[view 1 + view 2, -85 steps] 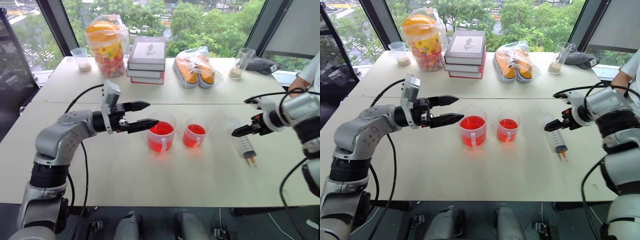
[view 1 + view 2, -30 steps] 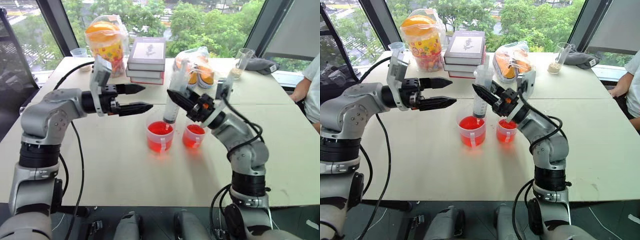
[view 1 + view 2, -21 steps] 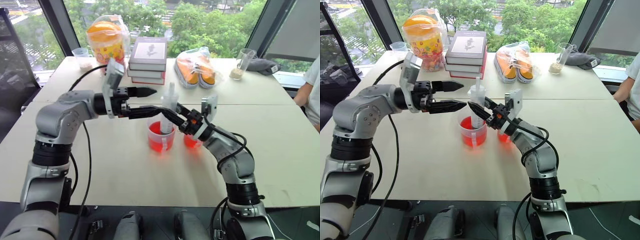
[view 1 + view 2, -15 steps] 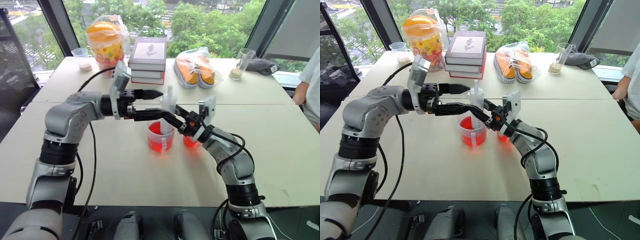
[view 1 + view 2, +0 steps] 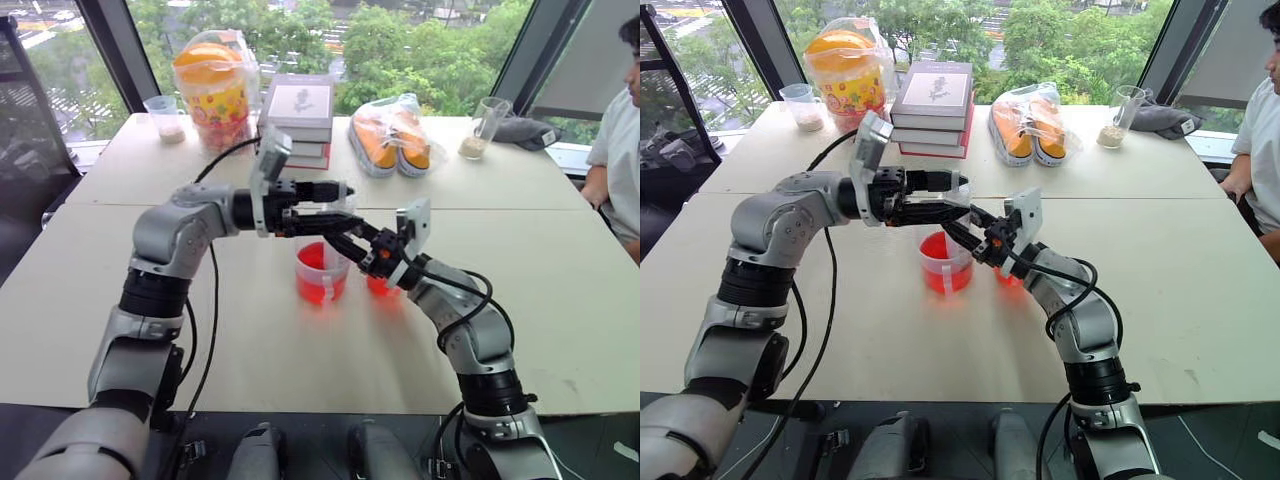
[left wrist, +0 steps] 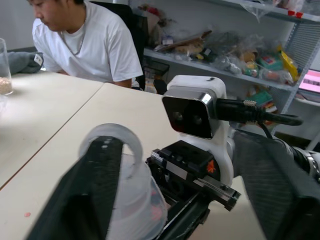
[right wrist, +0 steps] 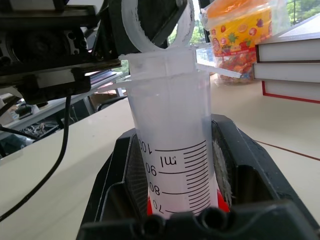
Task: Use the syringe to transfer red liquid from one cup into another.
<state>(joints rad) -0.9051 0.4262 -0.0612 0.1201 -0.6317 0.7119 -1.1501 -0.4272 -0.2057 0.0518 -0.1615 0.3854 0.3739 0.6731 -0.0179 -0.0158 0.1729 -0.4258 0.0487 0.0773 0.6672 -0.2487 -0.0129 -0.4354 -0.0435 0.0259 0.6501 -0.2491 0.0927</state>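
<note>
Syringe upright in the taller cup, both grippers at it

The right gripper (image 5: 962, 232) clenched the syringe (image 7: 170, 150) barrel, its tip in the taller cup (image 5: 943, 262), at 9 o'clock from the shorter cup (image 5: 380, 285). The left gripper (image 5: 952, 192), half-closed, had one finger through the plunger ring (image 6: 111, 141). Light, stiff, probably slippery; pull the ring.

On the table (image 5: 250, 340), the wider cup (image 5: 320, 272) stands left of the narrower cup (image 5: 380, 285), books (image 5: 297, 108) behind them

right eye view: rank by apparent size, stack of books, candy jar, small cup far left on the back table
1. candy jar, nearly level with
2. stack of books; too close to split firmly.
3. small cup, clearly smallest.
All stand along the back, so nearness hardly matters.
</note>
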